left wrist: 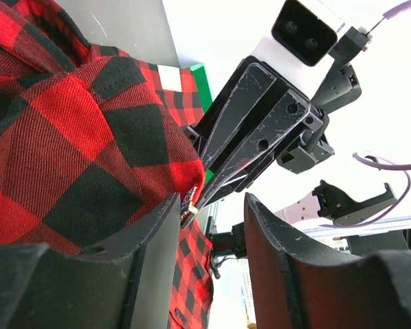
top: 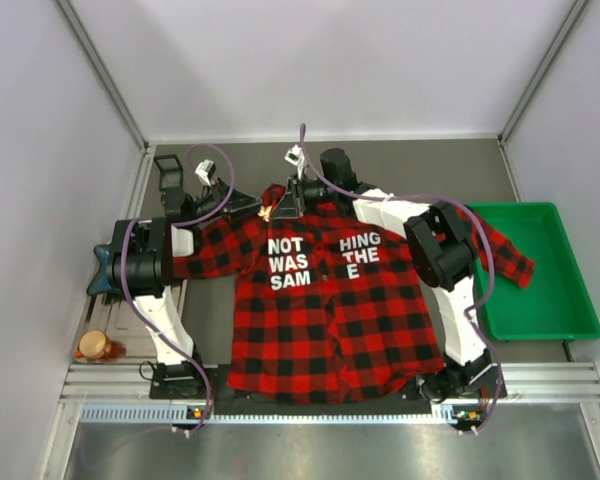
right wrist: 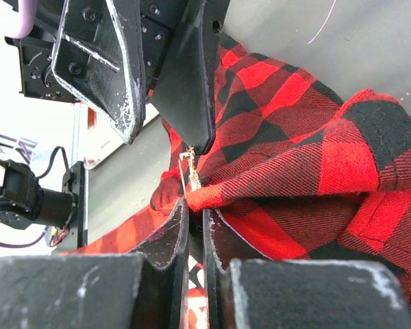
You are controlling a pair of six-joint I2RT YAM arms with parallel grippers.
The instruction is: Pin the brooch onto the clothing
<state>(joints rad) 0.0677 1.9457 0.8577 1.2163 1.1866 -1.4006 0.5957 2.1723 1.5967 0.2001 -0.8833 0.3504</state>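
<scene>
The clothing (top: 325, 300), a red-and-black plaid shirt with white lettering, lies flat on the table with its collar at the far end. Both grippers meet at the collar. My right gripper (right wrist: 195, 205) is shut on a fold of the collar edge (right wrist: 260, 185); it also shows in the top view (top: 296, 196). The brooch (right wrist: 190, 175), tiny and pale, stands at that fold just beyond the right fingertips. My left gripper (left wrist: 212, 202) is open, and its left finger (left wrist: 151, 260) tip is against the brooch (left wrist: 188, 204). In the top view the left gripper (top: 252, 208) is beside the brooch (top: 267, 212).
A green tray (top: 550, 280) stands at the right, with the shirt's sleeve draped over its far-left rim. A dark blue object (top: 102, 268) and a round orange-brown object (top: 98, 347) lie at the left edge. A black stand (top: 170, 172) is at the back left.
</scene>
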